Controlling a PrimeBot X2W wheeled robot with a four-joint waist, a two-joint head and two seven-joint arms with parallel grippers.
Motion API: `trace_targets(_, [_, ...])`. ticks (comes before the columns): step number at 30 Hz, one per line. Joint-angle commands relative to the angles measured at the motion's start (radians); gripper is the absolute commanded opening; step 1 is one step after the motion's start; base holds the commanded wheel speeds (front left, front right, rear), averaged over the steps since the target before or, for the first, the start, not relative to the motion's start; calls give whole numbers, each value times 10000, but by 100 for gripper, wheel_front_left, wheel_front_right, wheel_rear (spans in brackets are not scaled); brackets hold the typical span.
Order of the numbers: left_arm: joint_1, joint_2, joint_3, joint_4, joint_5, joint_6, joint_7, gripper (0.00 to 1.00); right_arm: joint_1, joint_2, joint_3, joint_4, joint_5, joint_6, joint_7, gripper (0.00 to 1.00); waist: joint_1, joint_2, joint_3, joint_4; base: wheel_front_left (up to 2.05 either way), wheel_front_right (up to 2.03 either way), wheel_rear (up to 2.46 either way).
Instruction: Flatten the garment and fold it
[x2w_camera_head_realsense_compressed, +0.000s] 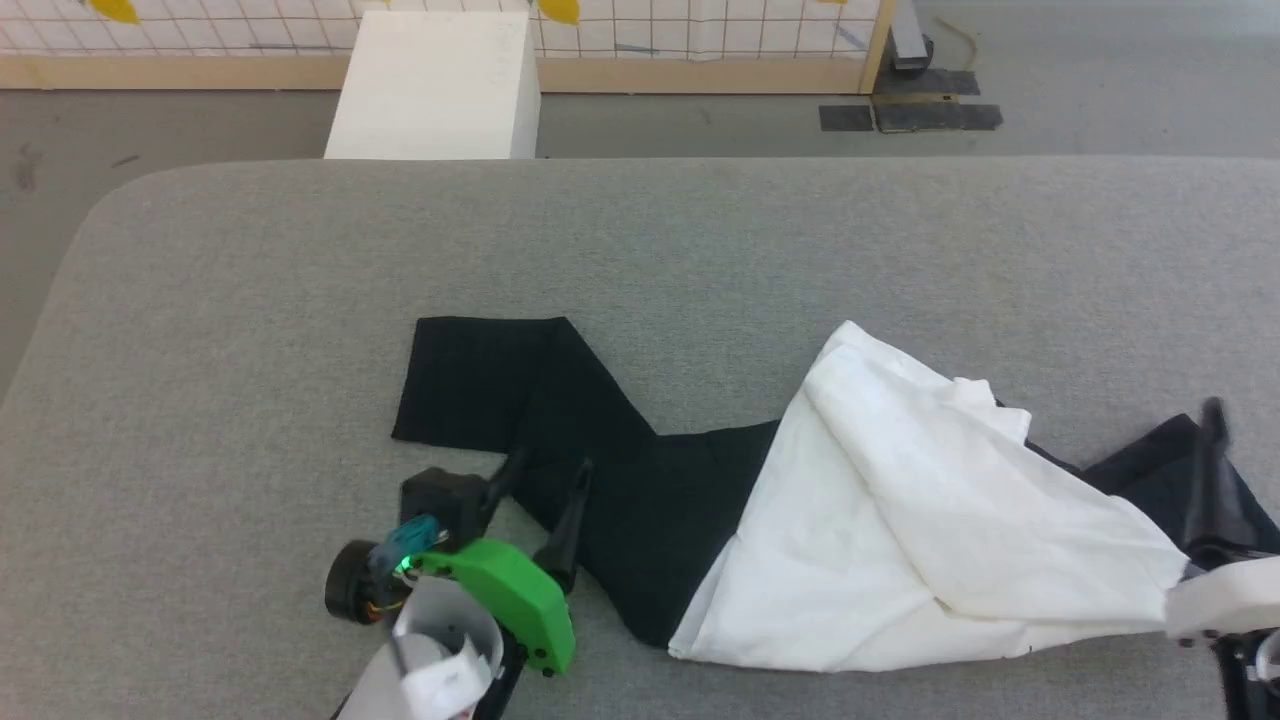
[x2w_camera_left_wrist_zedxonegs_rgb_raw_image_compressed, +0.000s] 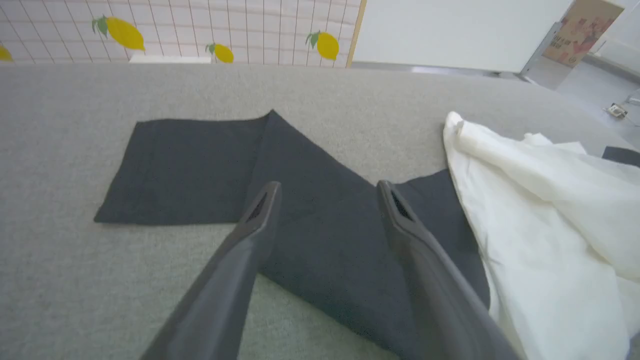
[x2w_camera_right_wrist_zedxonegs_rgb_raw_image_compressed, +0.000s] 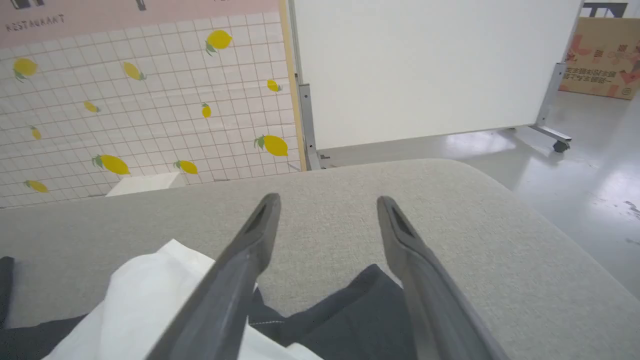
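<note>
The garment lies crumpled on the grey table (x2w_camera_head_realsense_compressed: 250, 300). Its white body (x2w_camera_head_realsense_compressed: 900, 500) is bunched and folded over at the right. One black sleeve (x2w_camera_head_realsense_compressed: 480, 385) stretches left with its end bent back, and the other black sleeve (x2w_camera_head_realsense_compressed: 1150, 465) pokes out at the far right. My left gripper (x2w_camera_head_realsense_compressed: 545, 468) is open, low over the left sleeve (x2w_camera_left_wrist_zedxonegs_rgb_raw_image_compressed: 190, 170), with nothing between its fingers (x2w_camera_left_wrist_zedxonegs_rgb_raw_image_compressed: 260, 215). My right gripper (x2w_camera_head_realsense_compressed: 1215, 430) is open above the right sleeve (x2w_camera_right_wrist_zedxonegs_rgb_raw_image_compressed: 360, 310) and the white cloth (x2w_camera_right_wrist_zedxonegs_rgb_raw_image_compressed: 150, 280), holding nothing.
A white box (x2w_camera_head_realsense_compressed: 435, 85) stands on the floor beyond the table's far edge. Behind it is a lemon-print tiled panel (x2w_camera_right_wrist_zedxonegs_rgb_raw_image_compressed: 150, 100), and a white wheeled partition (x2w_camera_right_wrist_zedxonegs_rgb_raw_image_compressed: 425, 65) stands further right. The table's right end is rounded (x2w_camera_right_wrist_zedxonegs_rgb_raw_image_compressed: 525, 215), with grey floor past it.
</note>
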Motion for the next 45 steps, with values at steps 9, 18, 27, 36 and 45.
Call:
trace_targets(9, [-300,-66,-46,736,-123,1605,4103,100,287,-4,1503,-296,441,-13,101,100,0,-1,73,-594,0,0,0])
trace_targets(18, [-62,-169,-300,935,-1077,1567,6353,50,250,-4,1951,-198,587,-13,106,100,0,-1,191,-702,0,0,0])
trace_targets(27, [-490,-52,627,242,-981,1984,3595,0,92,-4,2312,-192,622,-13,182,100,0,-1,281,-471,0,0,0])
trace_targets(36, [-229,780,2721,-166,-1065,3061,948,0,-64,-4,2740,-91,548,-13,388,100,0,-1,288,68,0,0,0])
trace_targets(45, [540,568,3204,-218,-1847,2658,223,100,-970,-4,4161,257,238,-13,1424,100,0,-1,413,616,0,0,0])
